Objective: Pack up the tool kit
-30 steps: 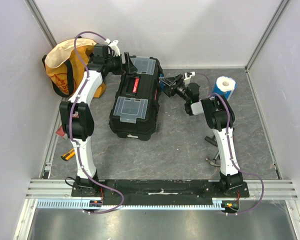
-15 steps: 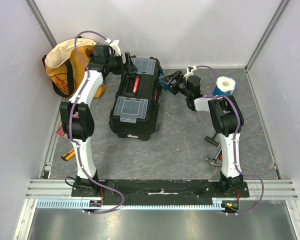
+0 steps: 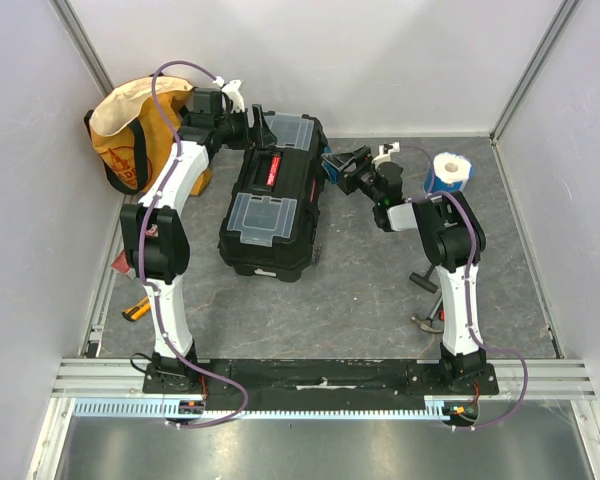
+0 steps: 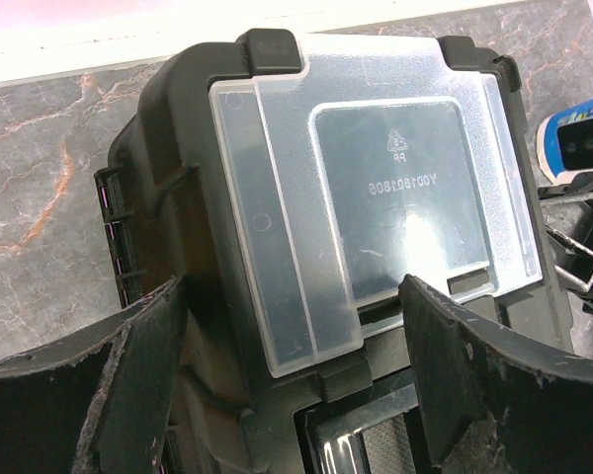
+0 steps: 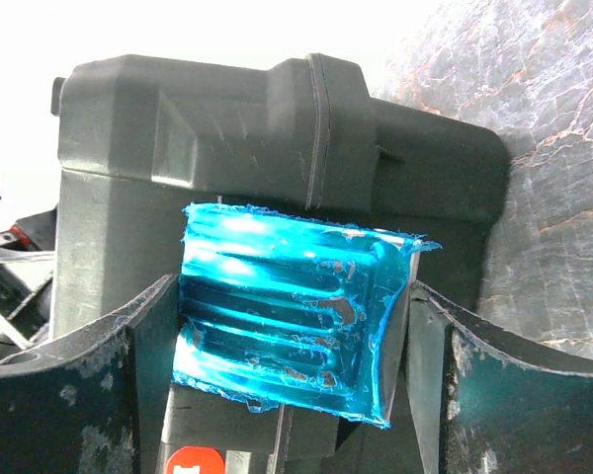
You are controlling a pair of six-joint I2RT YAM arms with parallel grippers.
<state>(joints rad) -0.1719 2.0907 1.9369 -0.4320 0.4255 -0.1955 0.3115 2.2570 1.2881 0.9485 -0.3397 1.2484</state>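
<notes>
While its jaws stand wide apart, the left gripper (image 4: 292, 284) hangs over the far end of the tool kit (image 3: 270, 215), just above the clear lid (image 4: 376, 178) of the far compartment, and holds nothing. The right gripper (image 5: 292, 284) also has its jaws apart. The blue latch (image 5: 287, 306) on the kit's right side sits between them, close to both fingers. The tool kit rests on the grey table (image 3: 360, 290), left of centre, near a yellow fabric bag (image 3: 120, 140).
</notes>
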